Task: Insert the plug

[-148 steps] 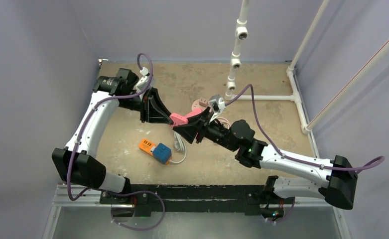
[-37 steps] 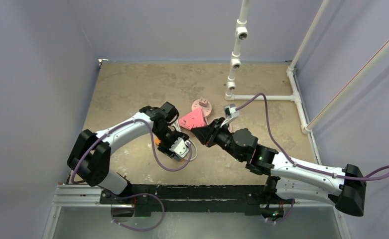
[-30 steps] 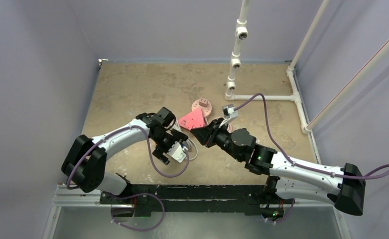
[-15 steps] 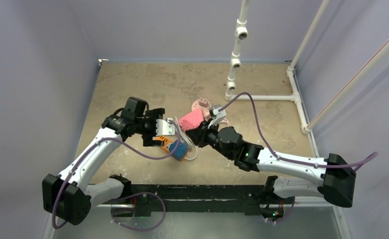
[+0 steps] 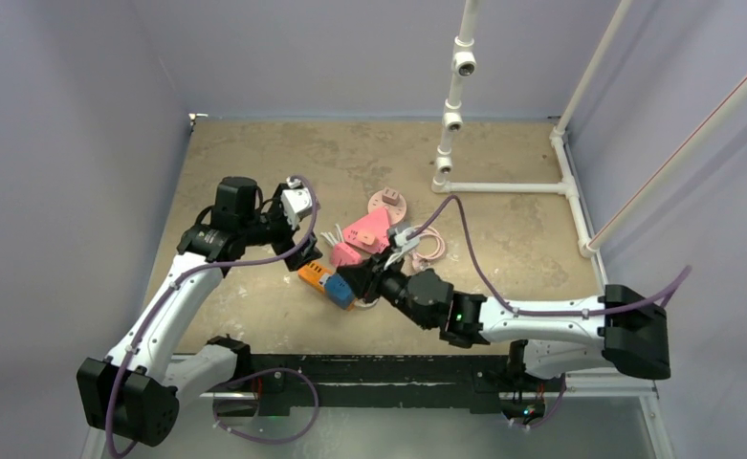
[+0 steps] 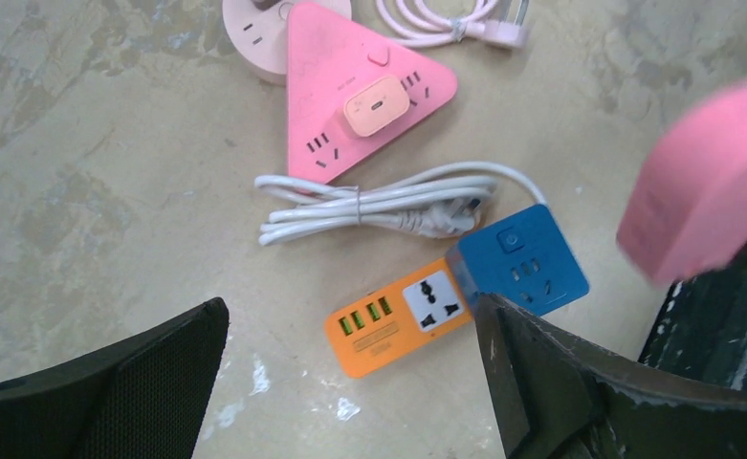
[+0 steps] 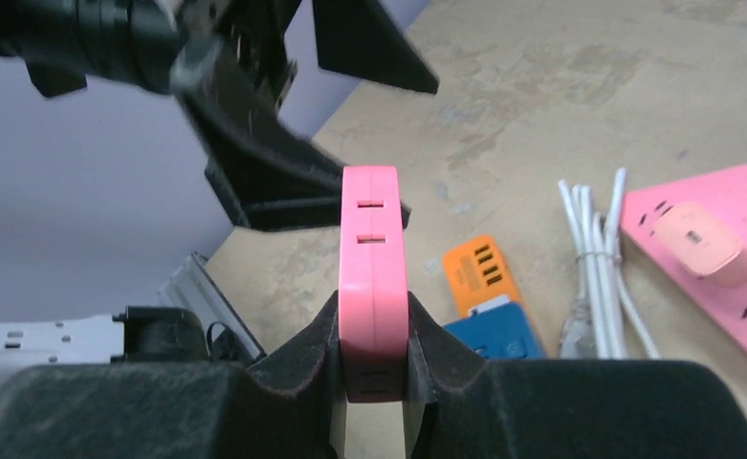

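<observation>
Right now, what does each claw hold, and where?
Right claw: pink block, pinched across its flat sides at one end. Left claw: open, nothing.

There sat one triangular strip [image 6: 321, 86], one round socket [image 6: 254, 33], one pink block [image 7: 373, 287], one orange-blue strip [image 6: 455, 298], one white cable [image 6: 369, 206], one pink cable [image 6: 436, 14].

Bare table [image 5: 254, 153] rear-left (white pipe frame [image 5: 453, 120] rear-right)

Probably a robotics lab: walled test table [image 5: 254, 163], white pipe frame [image 5: 454, 96].
</observation>
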Action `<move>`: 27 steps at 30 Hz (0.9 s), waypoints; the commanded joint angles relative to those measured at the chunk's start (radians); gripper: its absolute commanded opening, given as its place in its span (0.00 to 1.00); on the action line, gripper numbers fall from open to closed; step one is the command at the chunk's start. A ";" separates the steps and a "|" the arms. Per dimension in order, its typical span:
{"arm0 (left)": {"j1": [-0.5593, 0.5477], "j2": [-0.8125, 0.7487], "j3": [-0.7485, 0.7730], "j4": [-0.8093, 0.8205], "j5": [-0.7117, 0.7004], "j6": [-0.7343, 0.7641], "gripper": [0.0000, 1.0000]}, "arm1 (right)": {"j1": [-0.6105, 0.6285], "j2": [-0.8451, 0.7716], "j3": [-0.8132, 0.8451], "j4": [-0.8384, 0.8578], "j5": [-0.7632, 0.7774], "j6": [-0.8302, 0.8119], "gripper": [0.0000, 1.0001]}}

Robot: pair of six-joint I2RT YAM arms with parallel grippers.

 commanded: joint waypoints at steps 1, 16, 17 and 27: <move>0.008 -0.005 0.028 0.069 0.081 -0.171 0.99 | 0.104 0.076 0.009 0.087 0.170 0.028 0.00; 0.021 -0.046 0.021 0.043 0.085 -0.208 0.99 | 0.240 0.119 -0.034 0.068 0.442 0.118 0.00; 0.021 -0.039 0.024 0.044 0.094 -0.219 0.99 | 0.246 0.131 -0.041 0.092 0.467 0.099 0.00; 0.021 0.017 0.033 -0.040 0.173 -0.116 0.99 | 0.279 0.222 -0.105 0.379 0.594 -0.095 0.00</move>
